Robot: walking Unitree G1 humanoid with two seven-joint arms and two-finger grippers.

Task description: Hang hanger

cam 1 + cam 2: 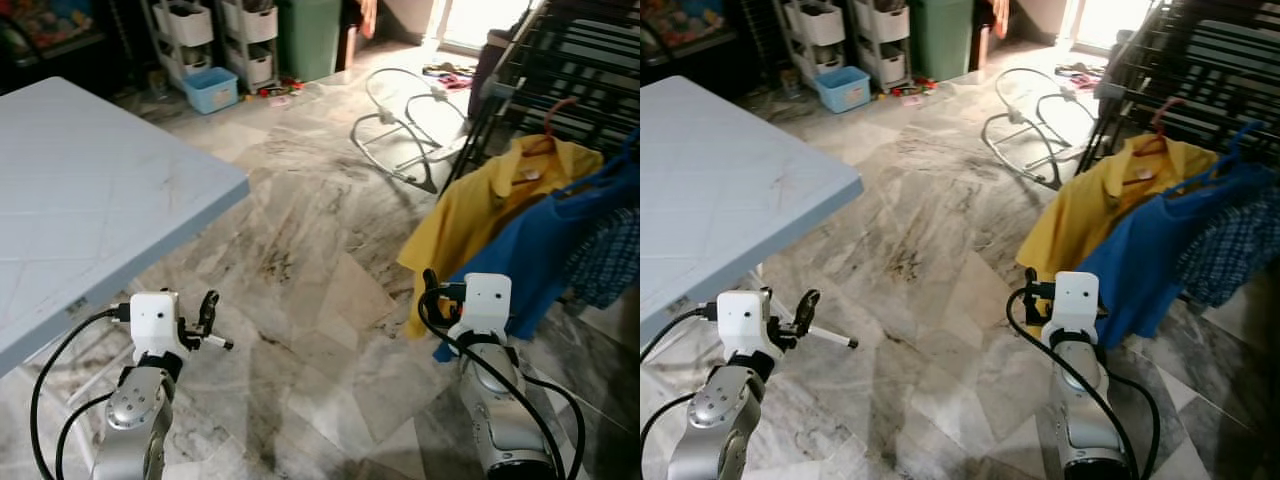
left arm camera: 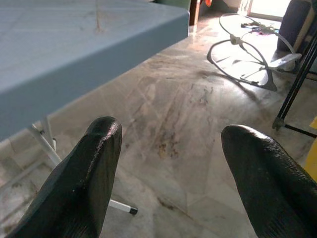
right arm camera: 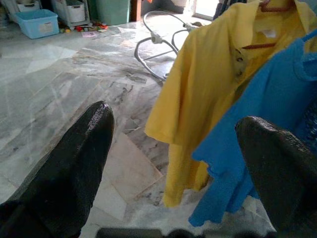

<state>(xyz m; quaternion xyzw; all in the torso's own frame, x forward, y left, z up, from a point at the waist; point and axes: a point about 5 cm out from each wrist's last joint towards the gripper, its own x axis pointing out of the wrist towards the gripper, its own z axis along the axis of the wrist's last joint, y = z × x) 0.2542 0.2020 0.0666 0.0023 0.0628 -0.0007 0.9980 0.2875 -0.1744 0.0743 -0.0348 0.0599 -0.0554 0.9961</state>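
Observation:
A yellow shirt hangs on a red hanger from the black drying rack at the right. Beside it, a blue shirt hangs on a blue hanger, and a checked garment hangs further right. My right gripper is open and empty, low in front of the yellow and blue shirts without touching them. My left gripper is also open and empty. It is held over the marble floor, just past the table's edge.
A light blue table fills the left side, with its white leg near my left gripper. A white bouncer frame lies on the floor ahead. Storage drawers, a blue bin and a green bin line the far wall.

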